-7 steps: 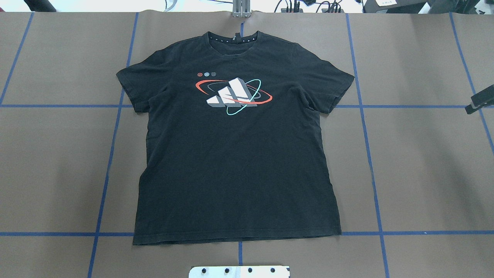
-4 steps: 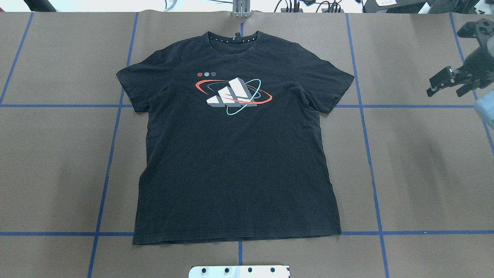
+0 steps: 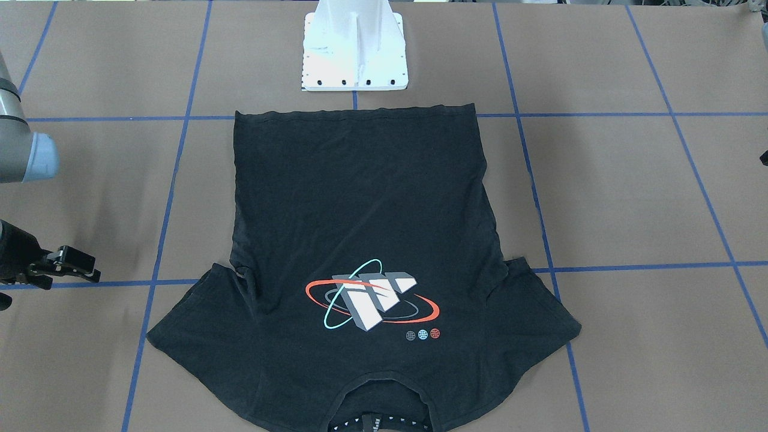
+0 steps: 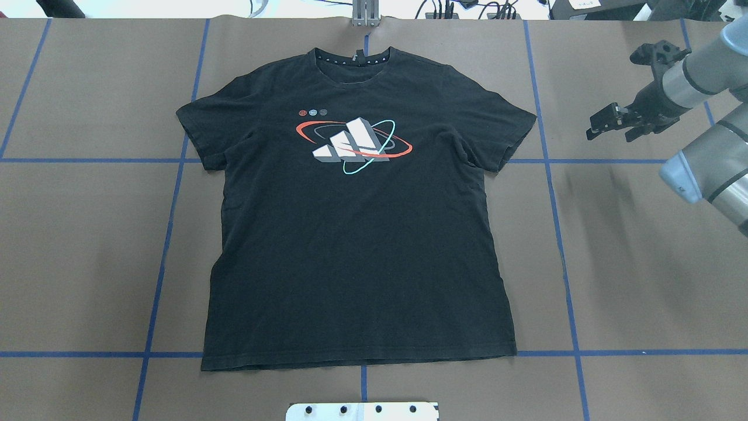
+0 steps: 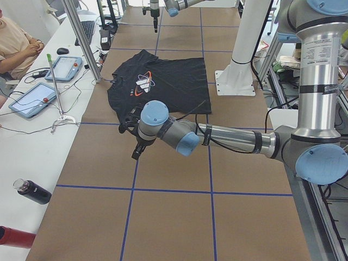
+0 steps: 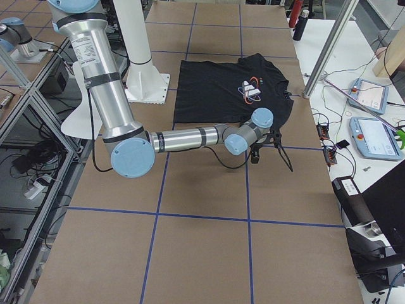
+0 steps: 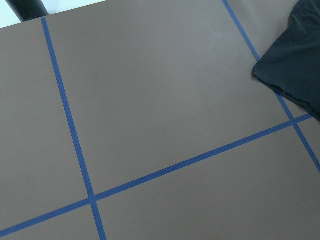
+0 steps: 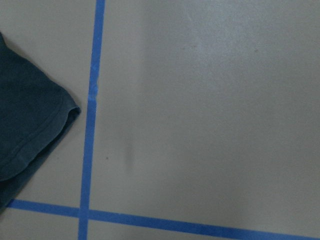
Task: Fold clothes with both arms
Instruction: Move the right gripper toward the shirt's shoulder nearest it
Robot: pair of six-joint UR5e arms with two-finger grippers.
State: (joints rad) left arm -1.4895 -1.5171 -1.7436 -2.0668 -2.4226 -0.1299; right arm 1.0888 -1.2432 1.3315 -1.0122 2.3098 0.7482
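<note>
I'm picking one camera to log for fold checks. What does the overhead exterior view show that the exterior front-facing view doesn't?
Only the overhead: the whole collar and cables past the far edge of the table. Only the front-facing: the column of the white pedestal; the overhead catches just its plate's edge. Both: the T-shirt lying flat, logo up, and the right gripper beside a sleeve, apart from the cloth.

No legible words or numbers.
The T-shirt [image 4: 356, 234] bears only a wordless three-bar orbit logo [image 4: 353, 146], three tiny round emblems [image 4: 313, 112] at its ten o'clock from overhead.
</note>
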